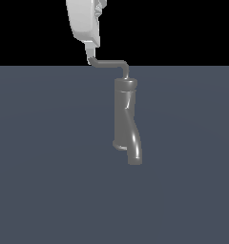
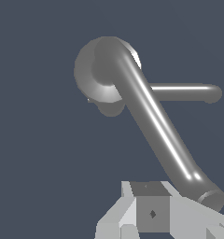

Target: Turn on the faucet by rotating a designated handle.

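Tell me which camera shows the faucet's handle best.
The exterior view: the handle shows whole, a thin bent rod running from the faucet top to the gripper at its tip. The wrist view shows the handle foreshortened from above, its end beside the gripper's fingers.

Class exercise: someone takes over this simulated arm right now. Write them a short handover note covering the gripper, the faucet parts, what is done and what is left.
Gripper: at the handle's upturned tip; open or shut cannot be told.
Faucet: stands upright on the grey floor, its thick spout at the low end.
Handle: thin L-shaped rod atop the faucet body, its arm pointing to the exterior view's left.
Done: the gripper has reached the handle tip.
Left: swing the handle around the body's axis; how far it has turned cannot be judged.
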Robot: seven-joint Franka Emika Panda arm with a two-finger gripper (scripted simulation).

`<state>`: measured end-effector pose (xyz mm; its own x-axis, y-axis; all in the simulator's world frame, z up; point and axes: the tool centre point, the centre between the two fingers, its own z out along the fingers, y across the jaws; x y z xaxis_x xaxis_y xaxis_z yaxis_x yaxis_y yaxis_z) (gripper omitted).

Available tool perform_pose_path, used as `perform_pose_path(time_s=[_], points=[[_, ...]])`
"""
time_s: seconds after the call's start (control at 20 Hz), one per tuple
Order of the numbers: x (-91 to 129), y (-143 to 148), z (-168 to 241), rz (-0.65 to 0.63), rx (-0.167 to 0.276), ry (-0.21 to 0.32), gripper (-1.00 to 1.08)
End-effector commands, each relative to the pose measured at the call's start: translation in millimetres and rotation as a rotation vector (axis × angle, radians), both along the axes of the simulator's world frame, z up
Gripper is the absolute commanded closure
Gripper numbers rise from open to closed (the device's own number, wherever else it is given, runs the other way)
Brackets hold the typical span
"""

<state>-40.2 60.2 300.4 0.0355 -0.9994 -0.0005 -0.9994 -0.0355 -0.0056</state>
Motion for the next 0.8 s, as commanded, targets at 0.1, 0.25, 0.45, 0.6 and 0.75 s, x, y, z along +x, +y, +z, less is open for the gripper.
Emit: perform_pose_path(time_s=[0.1, 0.25, 0.45, 0.6, 0.75], points=[[-9, -8, 0, -0.001, -0.001, 0.001, 1.08], [-18, -15, 0, -0.001, -0.001, 0.001, 1.08], [-30, -25, 0, 0.0, -0.001, 0.003, 1.08], [-40, -33, 0, 0.0, -0.001, 0.003, 1.08], [-49, -41, 0, 0.0, -0.001, 0.004, 1.08]])
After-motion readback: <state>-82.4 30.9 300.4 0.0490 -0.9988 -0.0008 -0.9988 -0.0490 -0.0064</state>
